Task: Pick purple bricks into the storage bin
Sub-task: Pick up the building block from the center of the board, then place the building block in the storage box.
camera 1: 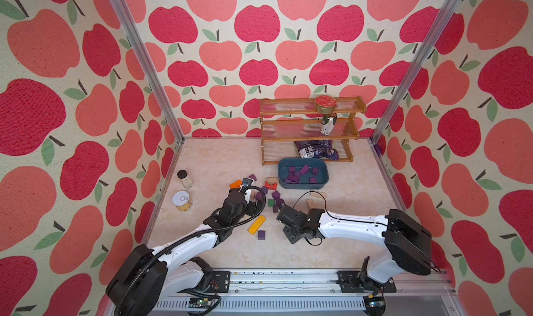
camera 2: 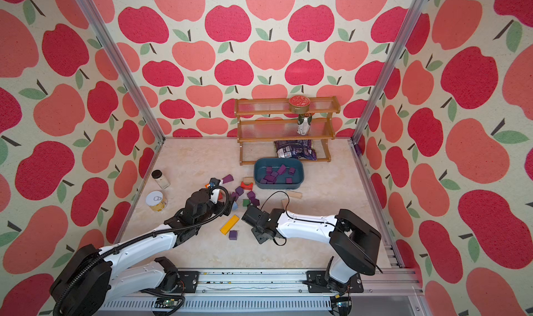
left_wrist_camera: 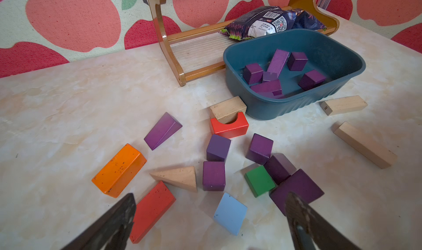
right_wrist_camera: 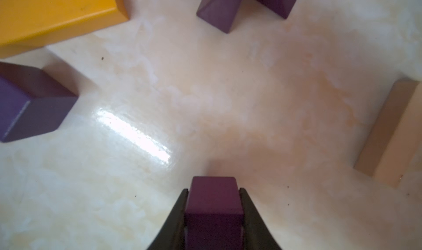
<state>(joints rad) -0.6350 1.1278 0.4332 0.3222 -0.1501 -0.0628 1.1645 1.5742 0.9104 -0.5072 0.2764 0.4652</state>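
The right gripper pinches a purple brick by flat opposite faces, light, rigid, smooth-painted wood by my judgement, while the left gripper hangs spread.

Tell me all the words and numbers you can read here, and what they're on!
"8", lying sideways: on the end of the plain wood block beside the storage bin.
On the purple snack bag: a barcode and a square code; the small print is too blurred to read.
On the red tin lid and the can on the shelf rack: too small to read.
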